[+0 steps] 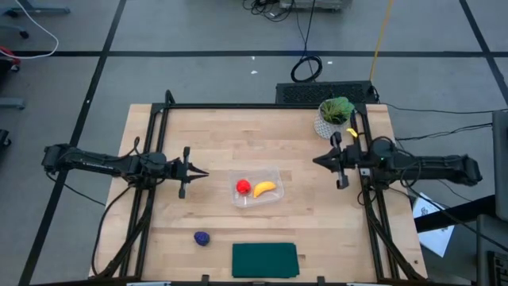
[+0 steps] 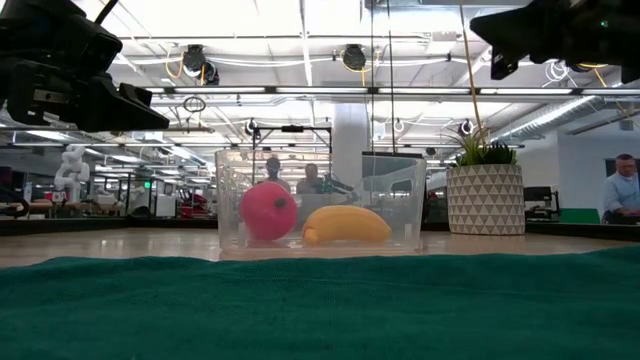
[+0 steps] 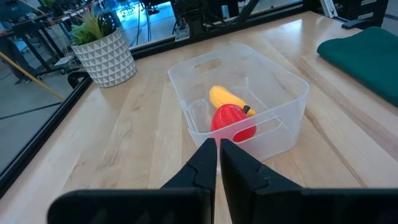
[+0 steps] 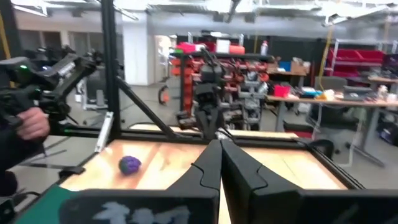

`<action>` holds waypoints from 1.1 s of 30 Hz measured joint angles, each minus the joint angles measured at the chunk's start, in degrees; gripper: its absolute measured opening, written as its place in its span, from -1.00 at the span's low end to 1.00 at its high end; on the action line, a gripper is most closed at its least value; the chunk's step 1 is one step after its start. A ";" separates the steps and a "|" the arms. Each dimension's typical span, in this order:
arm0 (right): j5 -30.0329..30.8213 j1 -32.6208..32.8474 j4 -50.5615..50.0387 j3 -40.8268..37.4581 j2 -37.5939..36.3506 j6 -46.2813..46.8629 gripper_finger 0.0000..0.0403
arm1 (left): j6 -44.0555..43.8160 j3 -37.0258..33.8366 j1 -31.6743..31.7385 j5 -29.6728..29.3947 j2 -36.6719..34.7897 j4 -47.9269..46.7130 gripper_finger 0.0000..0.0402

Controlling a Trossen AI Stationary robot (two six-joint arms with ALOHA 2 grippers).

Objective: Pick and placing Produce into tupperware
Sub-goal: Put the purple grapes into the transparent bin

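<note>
**Two of three pieces stowed; purple lump remains on the table**

Two produce pieces, the red round one (image 1: 243, 187) and the yellow banana (image 1: 265, 188), lie side by side inside the clear tupperware (image 1: 272, 172) at the centre of the high view. The dark purple lump (image 1: 202, 237) sits on bare wood at lower left of centre, well apart from the tub and just left of the dark green mat (image 1: 264, 260).

**Gripper state.** The left gripper (image 1: 200, 171) hangs left of the tub with its fingers pressed together, holding nothing. The right gripper (image 1: 319, 160) waits right of the tub, below the potted plant (image 1: 335, 116), likewise pressed together and empty.

**Handling, as judged.** The purple lump appears small, light and rigid, probably moulded plastic, so crushing is unlikely. Its rounded, bumpy surface may roll or squirt sideways under an off-centre pinch. Take hold across its widest middle, fingers descending from above.

**View comparison.**
- The low view shows the red piece and banana resting on the tub floor behind the mat edge; the purple lump does not appear there.
- The left wrist view shows the tub interior over the closed fingers, with the banana behind the red piece.
- The right wrist view alone shows the purple lump from the side, and a person's hand at the left edge.
</note>
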 joint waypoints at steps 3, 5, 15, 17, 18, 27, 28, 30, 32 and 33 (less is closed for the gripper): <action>0.04 1.67 1.26 -0.90 -0.93 -0.62 -1.00 | -0.01 0.00 0.02 0.00 -0.01 0.00 -0.87; 0.21 2.42 0.69 -1.20 -1.81 -1.37 -1.00 | 0.01 0.00 0.00 0.00 0.01 0.00 -0.87; 2.03 2.75 -5.28 -1.42 -9.99 -2.22 -1.00 | -0.54 0.00 0.01 -0.04 -0.01 0.02 -0.87; 3.30 2.75 -7.57 -1.42 -11.94 -2.18 -1.00 | -0.54 0.00 0.00 -0.04 0.01 0.02 -0.87; 4.28 2.75 -9.38 -1.42 -12.82 -2.08 -1.00 | -0.54 0.00 0.02 -0.04 0.01 0.04 -0.87; 12.50 2.86 -13.43 -2.29 -14.67 -0.06 -1.00 | -0.58 0.00 0.02 -0.40 0.01 1.32 -0.87; 14.33 2.86 -13.65 -2.98 -14.65 0.13 -1.00 | -0.58 0.00 0.02 -0.50 0.01 1.60 -0.87; 15.23 2.83 -13.75 -4.47 -14.66 0.69 -1.00 | -0.60 0.00 0.02 -1.27 -0.01 1.99 -0.87; 15.11 2.86 -12.49 -5.86 -14.66 1.28 -1.00 | -0.60 0.00 0.02 -1.96 0.01 2.01 -0.87; 14.96 2.86 -11.19 -6.76 -14.67 1.53 -1.00 | -0.49 0.00 0.02 -2.01 0.00 2.00 -0.87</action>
